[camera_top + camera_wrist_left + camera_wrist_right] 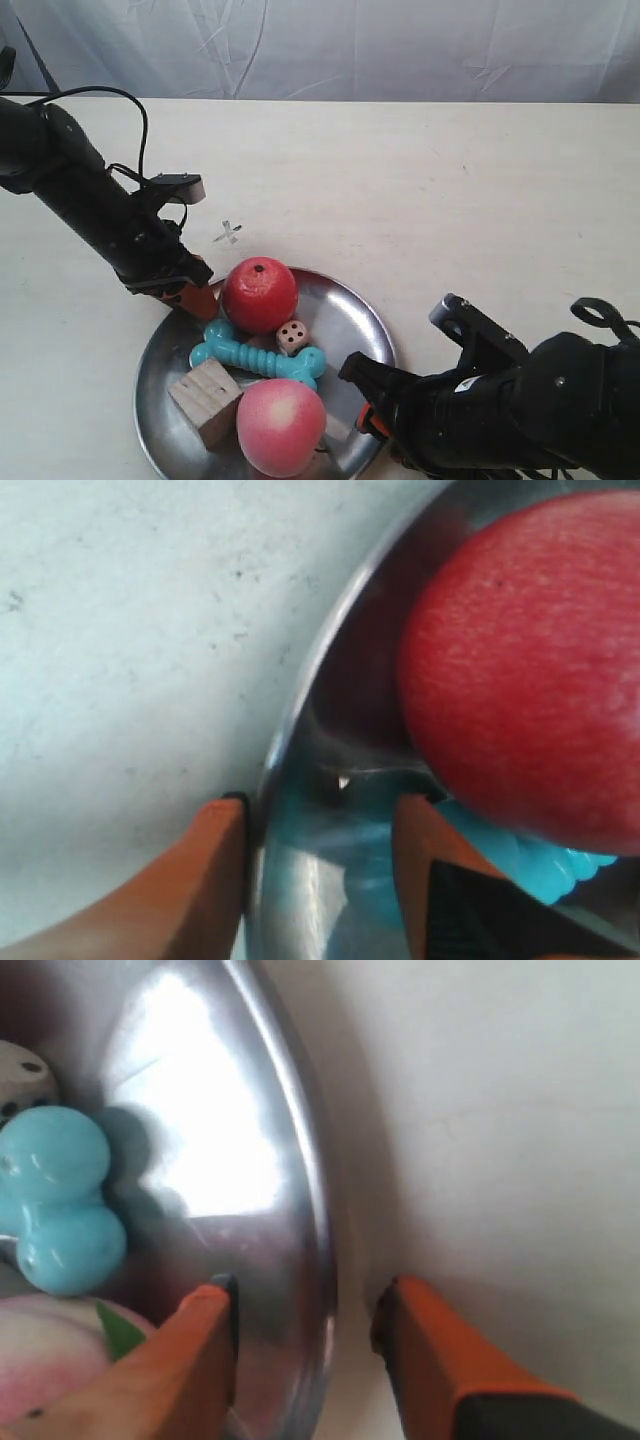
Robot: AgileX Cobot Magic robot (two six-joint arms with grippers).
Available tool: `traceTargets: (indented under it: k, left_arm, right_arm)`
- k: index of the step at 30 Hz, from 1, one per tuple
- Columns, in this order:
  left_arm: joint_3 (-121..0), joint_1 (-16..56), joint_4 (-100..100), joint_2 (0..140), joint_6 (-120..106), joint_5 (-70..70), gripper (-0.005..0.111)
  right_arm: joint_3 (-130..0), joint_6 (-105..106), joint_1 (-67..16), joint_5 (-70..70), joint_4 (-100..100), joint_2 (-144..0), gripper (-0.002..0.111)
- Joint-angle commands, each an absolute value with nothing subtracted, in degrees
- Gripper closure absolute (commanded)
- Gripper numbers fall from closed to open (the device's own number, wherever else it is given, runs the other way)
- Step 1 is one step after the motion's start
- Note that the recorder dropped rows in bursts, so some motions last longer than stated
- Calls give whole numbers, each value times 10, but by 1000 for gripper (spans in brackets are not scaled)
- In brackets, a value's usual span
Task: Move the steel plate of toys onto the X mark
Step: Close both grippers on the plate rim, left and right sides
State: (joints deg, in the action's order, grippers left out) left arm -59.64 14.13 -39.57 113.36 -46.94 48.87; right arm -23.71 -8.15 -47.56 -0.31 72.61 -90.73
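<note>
Plate: the steel plate (345,310) is sitting on the desk (470,200), low in the exterior view, and it is not lying on the X mark (228,233)
X mark: it is showing bare on the desk just beyond the plate's rim on the apple's side, apart from the metal
Toys: the red apple (258,293), the turquoise bone (258,357), the die (292,337), the wooden cube (206,398) and the peach (280,427) are all resting inside the plate, with the die sitting between apple and bone
Left tool: I am holding my left tool (320,810) open astride the rim beside the apple. One orange finger (215,870) is standing on the desk side just beside the rim, the other inside the plate and clear of it
Right tool: I am holding my right tool (308,1295) open astride the opposite rim, one finger hanging over the plate near the peach and the bone's end, the other over the desk. Neither is pressing the metal
Arms: my left arm is reaching in from the exterior view's left, my right arm from its lower right
</note>
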Motion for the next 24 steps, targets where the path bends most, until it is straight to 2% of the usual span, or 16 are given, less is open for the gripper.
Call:
traceTargets:
  k: [1, 9, 15, 17, 21, 22, 24]
  left_arm:
    - [-588, 145, -392, 1157, -468, 483, 62]
    - [-588, 145, -394, 1157, -468, 493, 62]
    - [-588, 145, -391, 1157, -468, 504, 63]
    - [-588, 145, -386, 1157, -468, 507, 70]
    - [-588, 145, -378, 1157, -461, 514, 97]
    - [-588, 145, -378, 1157, -460, 514, 104]
    - [-588, 145, -378, 1157, -450, 515, 107]
  right_arm:
    - [-242, -77, -475, -39, 726, -925, 62]
    - [-311, -75, -475, 22, 697, -997, 62]
    - [-313, -75, -475, 7, 697, -1002, 65]
    - [-313, -75, -475, 0, 697, -1002, 76]
    - [-313, -75, -475, -3, 697, -1002, 104]
    - [-313, -76, -475, -5, 704, -1002, 109]
    - [-313, -76, -475, -5, 710, -1002, 109]
